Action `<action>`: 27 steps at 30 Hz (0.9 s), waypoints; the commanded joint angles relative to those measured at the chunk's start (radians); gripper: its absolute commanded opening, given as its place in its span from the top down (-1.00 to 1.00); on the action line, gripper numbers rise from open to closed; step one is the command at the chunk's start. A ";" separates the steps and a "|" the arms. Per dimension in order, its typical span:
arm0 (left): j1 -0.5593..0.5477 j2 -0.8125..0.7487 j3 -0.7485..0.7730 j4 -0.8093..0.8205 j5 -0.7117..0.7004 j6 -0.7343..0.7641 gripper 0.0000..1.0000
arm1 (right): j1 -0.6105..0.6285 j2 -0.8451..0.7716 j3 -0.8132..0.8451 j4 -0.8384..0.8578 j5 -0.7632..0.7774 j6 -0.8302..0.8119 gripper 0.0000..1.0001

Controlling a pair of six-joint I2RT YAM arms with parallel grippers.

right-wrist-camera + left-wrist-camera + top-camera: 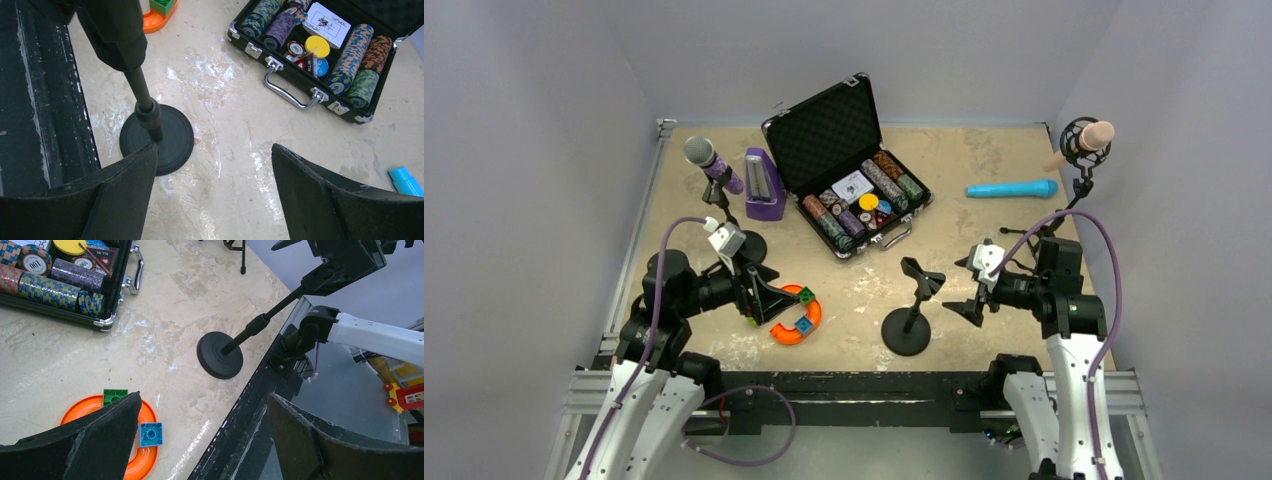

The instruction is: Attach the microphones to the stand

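Two robot arms reach over a beige counter [984,150]. The right pincer [967,288] is released, its jaws spread wide with nothing between them, and it hovers just right of the empty microphone stand [907,322]. The left pincer [767,298] is likewise released and empty. It sits to the left of that stand, over an orange ring toy [786,334].

Farther out, the cyan-blue microphone [1012,188] lies flat on the counter, behind the empty stand and to its right. The pale pink microphone [1096,135] is mounted on a second stand [1079,185], farther right and behind, near the counter's edge. The glittery purple microphone [714,165] sits tilted on a third stand [749,245], behind the empty stand and to its left, beside a purple metronome-shaped box [764,188]. Behind the empty stand, an open black case [824,125] holds rows of poker chips [839,225].
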 commanded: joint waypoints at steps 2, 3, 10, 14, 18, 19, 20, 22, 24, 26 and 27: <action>-0.003 -0.001 -0.008 0.042 0.021 0.010 -0.99 | -0.028 0.039 0.004 0.017 -0.074 -0.024 -0.72; -0.003 0.000 -0.009 0.042 0.021 0.010 -0.99 | -0.030 0.041 0.005 0.016 -0.074 -0.024 -0.72; -0.003 0.003 -0.012 0.049 0.023 0.003 -0.99 | -0.037 0.051 0.000 0.021 -0.064 -0.017 -0.71; -0.003 0.007 -0.014 0.057 0.027 -0.003 -0.99 | -0.037 0.065 0.003 0.035 -0.051 0.005 -0.70; -0.003 0.008 -0.020 0.068 0.027 -0.016 -0.99 | -0.037 0.065 0.005 0.047 -0.043 0.019 -0.70; -0.003 0.009 -0.021 0.070 0.027 -0.022 -0.99 | -0.037 0.063 0.002 0.053 -0.039 0.026 -0.70; -0.003 0.010 -0.023 0.074 0.026 -0.027 -0.99 | -0.037 0.062 0.001 0.058 -0.035 0.032 -0.70; -0.003 0.012 -0.028 0.086 0.026 -0.046 -0.99 | -0.037 0.058 -0.002 0.069 -0.029 0.043 -0.70; -0.005 0.017 -0.034 0.097 0.029 -0.065 -0.99 | -0.037 0.055 -0.003 0.078 -0.025 0.054 -0.70; -0.008 0.018 -0.036 0.102 0.024 -0.077 -0.99 | -0.037 0.056 -0.004 0.081 -0.023 0.057 -0.70; -0.013 0.018 -0.036 0.107 0.022 -0.083 -0.99 | -0.037 0.055 -0.004 0.083 -0.021 0.061 -0.70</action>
